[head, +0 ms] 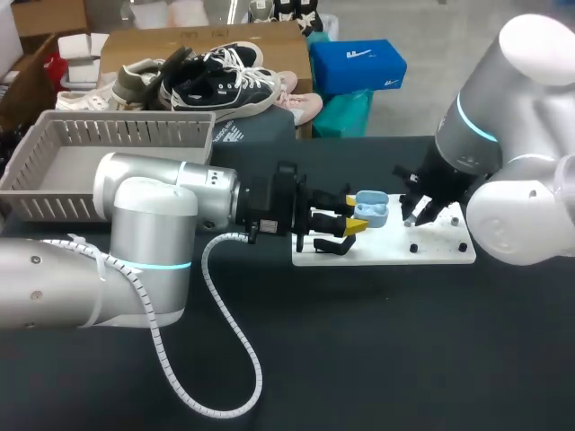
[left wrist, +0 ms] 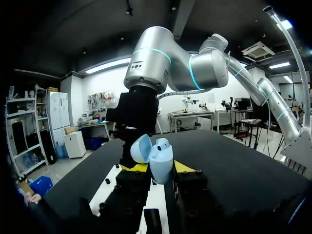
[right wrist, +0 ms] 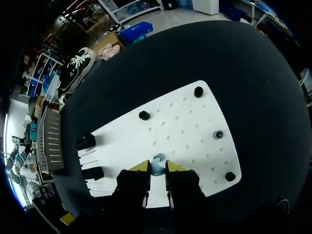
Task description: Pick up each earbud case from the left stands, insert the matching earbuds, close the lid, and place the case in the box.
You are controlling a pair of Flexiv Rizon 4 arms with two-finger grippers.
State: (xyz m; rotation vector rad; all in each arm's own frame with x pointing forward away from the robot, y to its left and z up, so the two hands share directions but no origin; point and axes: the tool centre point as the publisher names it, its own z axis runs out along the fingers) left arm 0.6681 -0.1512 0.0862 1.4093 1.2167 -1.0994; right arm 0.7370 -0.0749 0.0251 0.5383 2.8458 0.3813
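Left claw (head: 354, 214) is clamped around a pale-blue case (head: 373, 211), lid open, at frame centre; an earbud (right wrist: 157, 165) is pinched by the right claw (right wrist: 157, 169).

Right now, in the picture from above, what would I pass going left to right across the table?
Grey basket → left claw → blue earbud case that it holds → right claw, pinching an earbud, over the white board.

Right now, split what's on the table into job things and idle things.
Job: open light-blue plastic earbud case in left gripper; small blue-grey earbud in right gripper; white perforated plate; grey slatted basket.
Idle: small black pegs on the plate.
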